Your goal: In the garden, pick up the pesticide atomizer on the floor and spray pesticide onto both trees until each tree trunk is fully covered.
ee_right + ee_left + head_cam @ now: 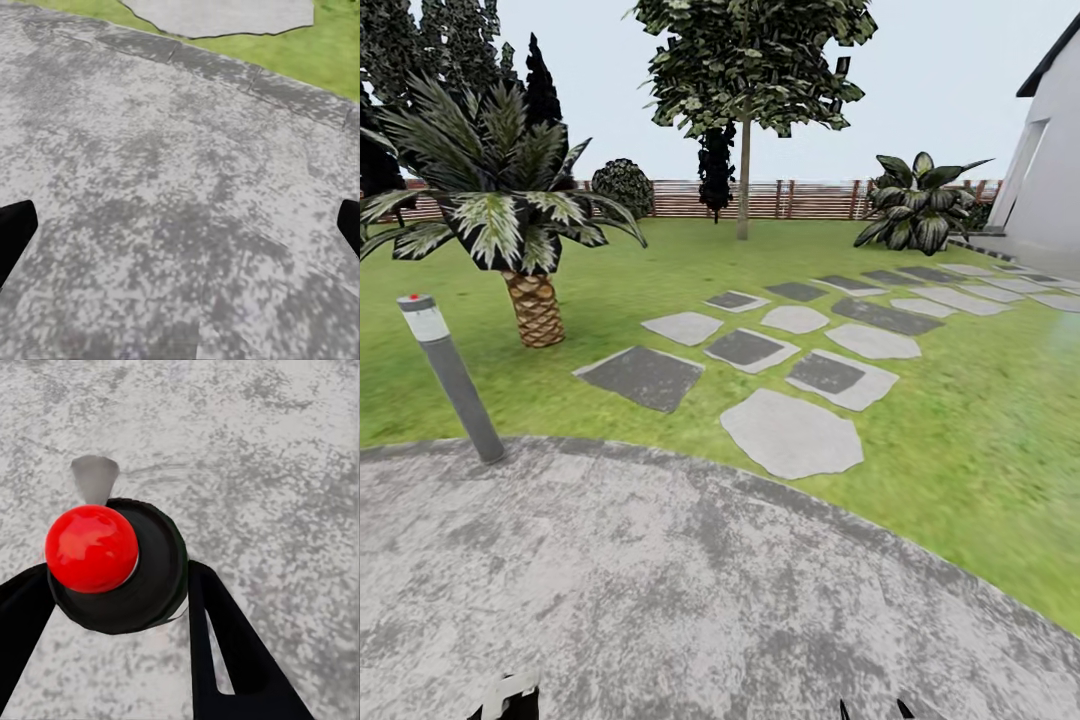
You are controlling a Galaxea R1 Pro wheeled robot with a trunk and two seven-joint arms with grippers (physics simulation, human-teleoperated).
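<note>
Lettering, labels and brand marks: none legible on any surface.

The left gripper (112, 585) pinches the pesticide atomizer (139, 577), a stubby round black body with a glossy red dome on top, seated between the two black fingers (225, 645) in the left wrist view. A pale grey tapered part projects from behind the body. The unit is held above mottled grey paving (262, 472).

The right gripper (180, 225) stands spread wide: its black fingers (11, 229) show at opposite edges of the right wrist view with nothing between them. Below it lies the same speckled grey paving, bounded by a dark kerb line, then grass and a pale stepping stone (225, 15).

In the head view, the paving forms a rounded pad (690, 590) with a grainy grey-white texture. A slanted grey bollard (450, 375) with a pale band and red cap stands at its rim. Beyond it the lawn (960, 430) carries irregular light and dark grey stepping stones (790, 432). A short palm (525, 260) with a woven-looking trunk stands to the left. Farther back, one tree (745, 60) rises on a bare, pale tree trunk (744, 190) before a brown horizontal-slat fence (810, 198). A broad-leaved plant (915, 205) and a white building wall (1050, 170) stand at right.
</note>
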